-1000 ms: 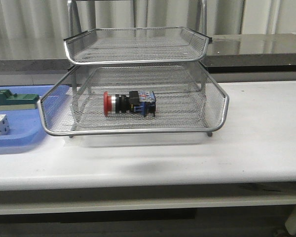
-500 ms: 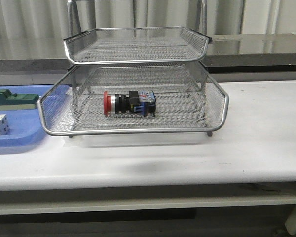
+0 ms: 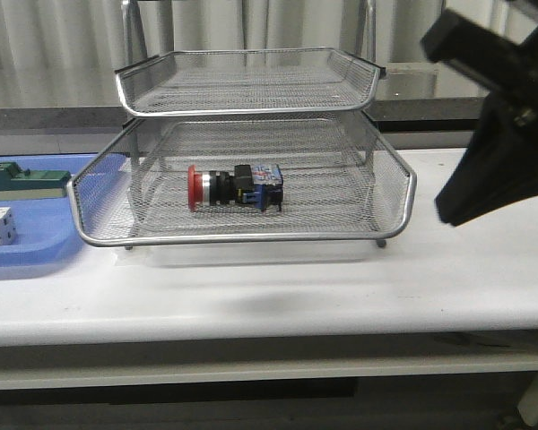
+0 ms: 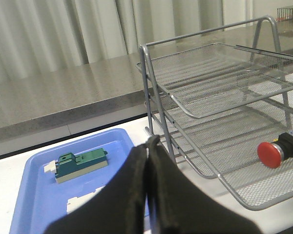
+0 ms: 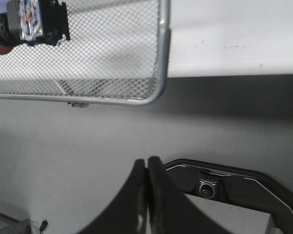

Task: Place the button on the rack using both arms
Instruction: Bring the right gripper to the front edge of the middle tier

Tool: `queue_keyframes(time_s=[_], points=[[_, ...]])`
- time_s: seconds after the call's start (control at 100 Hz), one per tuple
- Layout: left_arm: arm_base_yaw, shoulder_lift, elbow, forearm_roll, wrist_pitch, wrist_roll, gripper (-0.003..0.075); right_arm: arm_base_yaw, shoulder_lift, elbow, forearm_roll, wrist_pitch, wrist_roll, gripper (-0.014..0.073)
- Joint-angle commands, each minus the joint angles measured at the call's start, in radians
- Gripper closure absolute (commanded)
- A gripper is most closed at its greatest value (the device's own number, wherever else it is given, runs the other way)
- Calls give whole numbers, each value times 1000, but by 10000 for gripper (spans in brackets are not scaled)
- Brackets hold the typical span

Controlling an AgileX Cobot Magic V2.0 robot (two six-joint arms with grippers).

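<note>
The button point(image 3: 234, 187) lies on its side in the lower tray of the rack point(image 3: 242, 235), red head toward the blue tray point(image 3: 36, 246). The left gripper point(image 4: 147, 146) has its jaws clenched on nothing, the button well off beyond them inside the mesh. The right gripper point(image 5: 147, 168) is likewise clenched and empty above the bench point(image 5: 224, 34), the button far ahead.

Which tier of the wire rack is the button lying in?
The button lies on its side in the lower of the two visible tiers of the rack, red head pointing left. The tier above it holds nothing.
</note>
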Motion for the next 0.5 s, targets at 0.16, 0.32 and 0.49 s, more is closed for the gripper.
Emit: queue_keyframes(time_s=[0.16,0.32,0.49], points=[[4,8,-28,-2,-88,-10,741,125,101,-31,89,-145,-14,663],[4,8,-28,-2,-88,-10,741,174,161,-31,115,-212,-14,663],[4,8,-28,-2,-88,-10,741,205,225,-32,131,-259,-14,663]])
